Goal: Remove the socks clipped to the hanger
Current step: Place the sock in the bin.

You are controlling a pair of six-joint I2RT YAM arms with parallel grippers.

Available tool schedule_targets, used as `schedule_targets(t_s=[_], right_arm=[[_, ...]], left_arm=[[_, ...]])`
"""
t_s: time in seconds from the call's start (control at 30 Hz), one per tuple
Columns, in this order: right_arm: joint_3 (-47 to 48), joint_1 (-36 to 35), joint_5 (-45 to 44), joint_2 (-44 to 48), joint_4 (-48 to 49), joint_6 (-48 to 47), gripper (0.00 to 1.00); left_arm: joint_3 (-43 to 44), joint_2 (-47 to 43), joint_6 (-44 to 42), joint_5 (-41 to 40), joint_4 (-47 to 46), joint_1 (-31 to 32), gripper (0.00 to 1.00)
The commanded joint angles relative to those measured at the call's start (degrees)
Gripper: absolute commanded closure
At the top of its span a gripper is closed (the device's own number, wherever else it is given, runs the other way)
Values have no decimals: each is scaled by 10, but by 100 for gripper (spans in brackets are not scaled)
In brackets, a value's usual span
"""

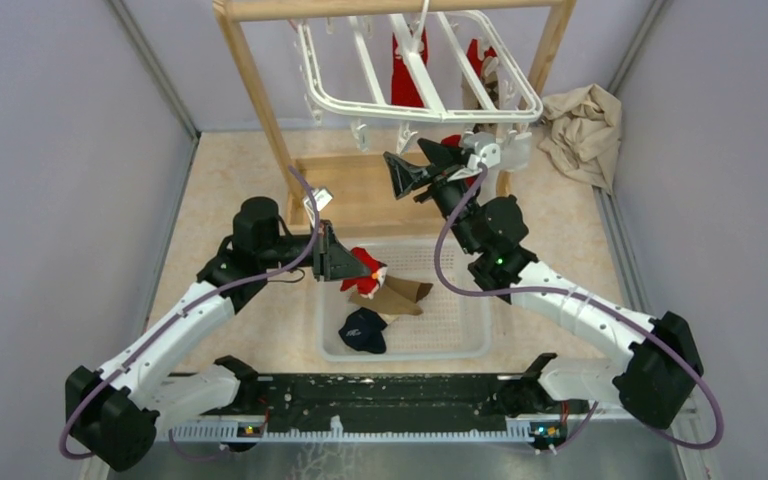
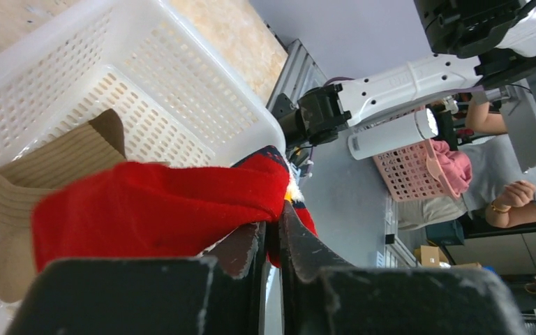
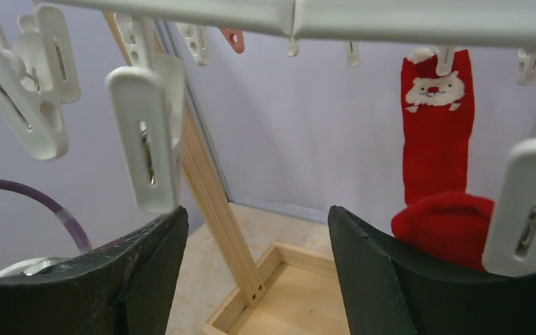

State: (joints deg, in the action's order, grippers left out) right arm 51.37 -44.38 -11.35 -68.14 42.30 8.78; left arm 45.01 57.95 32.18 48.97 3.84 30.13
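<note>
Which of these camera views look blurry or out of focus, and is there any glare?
Top external: even soft light, sharp, no glare. Left wrist: the red sock sits very near the lens and looks soft. Right wrist: the near clips and dark fingers blur, while the hanging Santa sock is clearer.

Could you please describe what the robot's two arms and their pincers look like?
The left arm and right arm have white shells between bulky black joints, each trailing a purple cable. The left pincer and right pincer are black, each with two broad, wedge-shaped fingers scuffed at the edges. A small green light glows on the right arm.
</note>
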Motion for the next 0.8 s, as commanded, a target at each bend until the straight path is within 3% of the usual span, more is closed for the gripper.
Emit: schedule_targets(t_s=[0.0, 0.37, 0.77], right_arm=[[-16, 4, 0, 41, 9, 13, 25], [-108, 4, 26, 129, -41, 60, 18], [-210, 0, 57, 214, -115, 114, 18]], left_arm=[[-11, -12, 34, 32, -57, 2, 86], [-66, 3, 38, 7, -90, 6, 66], [-93, 60, 7, -19, -95, 7, 57]])
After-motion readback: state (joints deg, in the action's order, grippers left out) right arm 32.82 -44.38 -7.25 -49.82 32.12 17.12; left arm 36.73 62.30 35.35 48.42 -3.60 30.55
